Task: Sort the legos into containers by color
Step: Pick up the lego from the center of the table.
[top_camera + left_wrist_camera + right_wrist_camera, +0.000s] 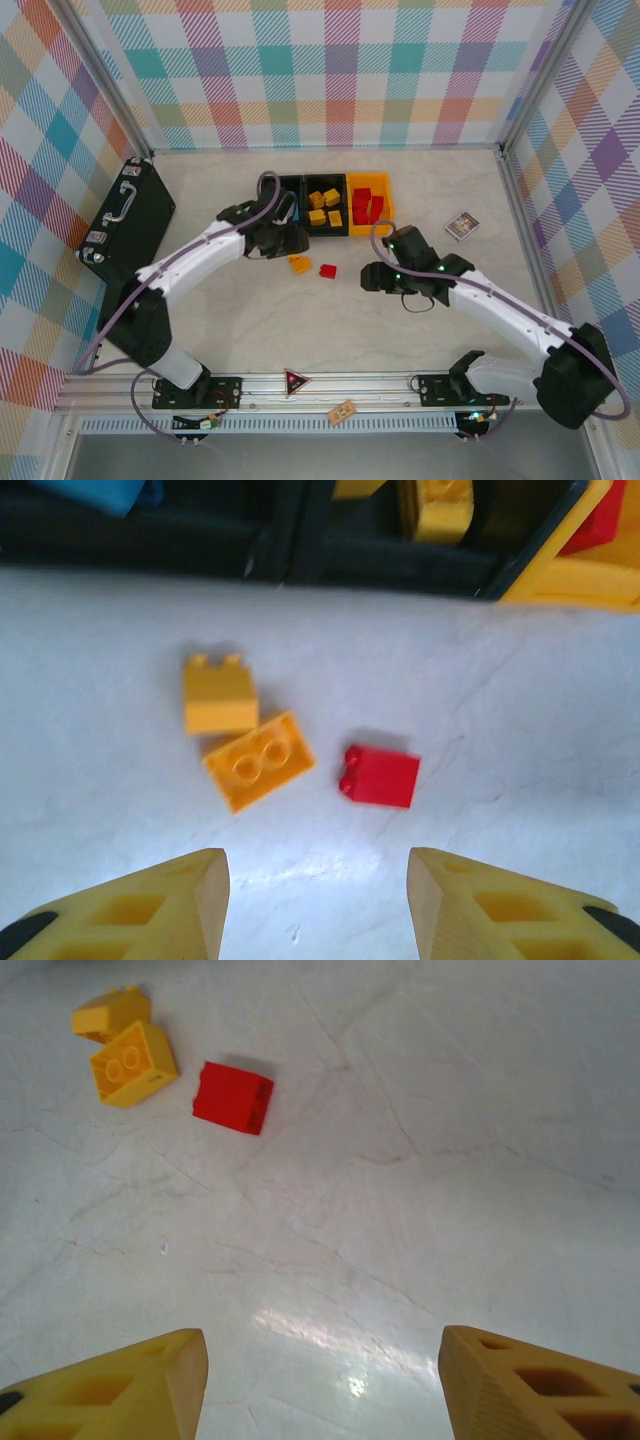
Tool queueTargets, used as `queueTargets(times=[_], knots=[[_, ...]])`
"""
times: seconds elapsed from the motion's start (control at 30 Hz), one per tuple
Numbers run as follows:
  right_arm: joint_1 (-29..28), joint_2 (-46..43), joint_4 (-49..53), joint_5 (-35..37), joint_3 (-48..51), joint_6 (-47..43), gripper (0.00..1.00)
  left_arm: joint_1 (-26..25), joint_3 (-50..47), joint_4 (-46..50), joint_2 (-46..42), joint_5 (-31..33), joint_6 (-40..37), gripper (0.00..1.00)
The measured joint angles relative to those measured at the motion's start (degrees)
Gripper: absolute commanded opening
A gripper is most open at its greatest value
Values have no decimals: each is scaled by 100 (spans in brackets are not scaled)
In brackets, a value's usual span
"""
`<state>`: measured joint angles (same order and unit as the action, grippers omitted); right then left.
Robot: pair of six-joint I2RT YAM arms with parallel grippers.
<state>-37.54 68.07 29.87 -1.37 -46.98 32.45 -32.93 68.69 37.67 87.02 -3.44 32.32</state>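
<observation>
Hovering the left gripper (315, 875), spread wide, by the red lego (380, 777), probably risking bumping the yellow legos (245, 742) just beside.

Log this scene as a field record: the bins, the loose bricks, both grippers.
end black bin: holds a blue brick
middle black bin: yellow-orange bricks
yellow-orange bin: red bricks
loose on table: red brick lying apart; yellow-orange brick on its side touching tipped yellow-orange brick
left gripper: open, empty, just short of the loose bricks
right gripper: open, empty, over bare table, loose bricks farther off
</observation>
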Motion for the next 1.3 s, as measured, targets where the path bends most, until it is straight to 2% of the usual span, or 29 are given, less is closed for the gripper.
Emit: queueTargets(times=[0.3, 0.6, 0.9, 1.3], knots=[[-428, 1676, 20, 138, -1268, 190, 70, 0, -1899, -175, -1982, 4, 568, 60], [-883, 3200, 413, 765, -2520, 785, 74, 7, -2931, -162, -2916, 9, 1025, 63], [-903, 4295, 588, 953, -3329, 1139, 74, 7, -3248, -164, -3353, 55, 1182, 63], [-903, 4896, 706, 929, -3654, 1327, 66, 9, -3473, -166, -3403, 52, 1261, 63]])
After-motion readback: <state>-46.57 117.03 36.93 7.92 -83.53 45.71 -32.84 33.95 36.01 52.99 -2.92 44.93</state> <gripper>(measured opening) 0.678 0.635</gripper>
